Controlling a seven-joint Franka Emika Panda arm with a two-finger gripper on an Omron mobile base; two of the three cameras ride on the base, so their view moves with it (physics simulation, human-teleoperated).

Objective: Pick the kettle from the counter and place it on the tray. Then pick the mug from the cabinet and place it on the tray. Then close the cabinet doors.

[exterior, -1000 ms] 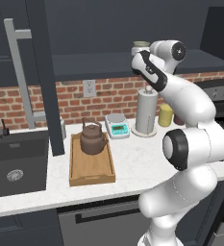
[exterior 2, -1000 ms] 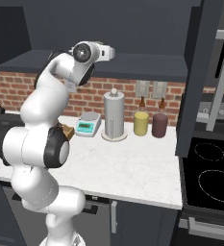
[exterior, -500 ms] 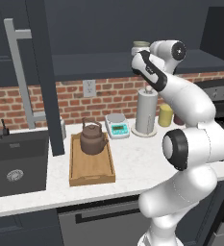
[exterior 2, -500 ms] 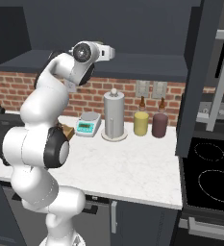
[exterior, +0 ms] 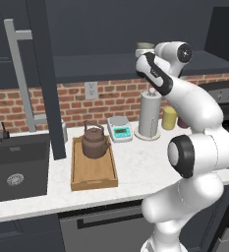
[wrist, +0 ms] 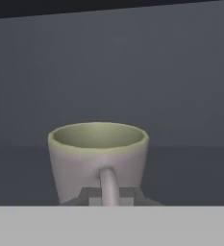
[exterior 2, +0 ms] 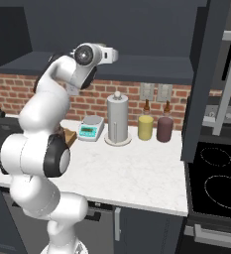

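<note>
The grey-beige mug [wrist: 98, 161] with its greenish inside stands upright on the dark shelf of the cabinet [exterior: 96, 66], its handle turned toward the hand. My gripper [wrist: 109, 196] is shut on that handle, with a dark fingertip on either side of it. From the left base view the mug [exterior: 144, 47] peeks out just above my gripper [exterior: 145, 55] at shelf height. The dark-brown kettle [exterior: 95, 141] sits on the far half of the light-wood tray [exterior: 93, 176] on the counter [exterior: 135, 167]. Both cabinet doors [exterior: 42, 74] [exterior 2: 206, 74] stand open.
A white paper-towel roll [exterior: 149, 113] stands under the shelf, with a small scale [exterior: 120, 129] to its left and a yellow jar [exterior: 169, 118] and a maroon jar [exterior 2: 165, 129] to its right. The dark sink [exterior: 13, 167] lies left of the tray, the stove [exterior 2: 216, 173] at far right.
</note>
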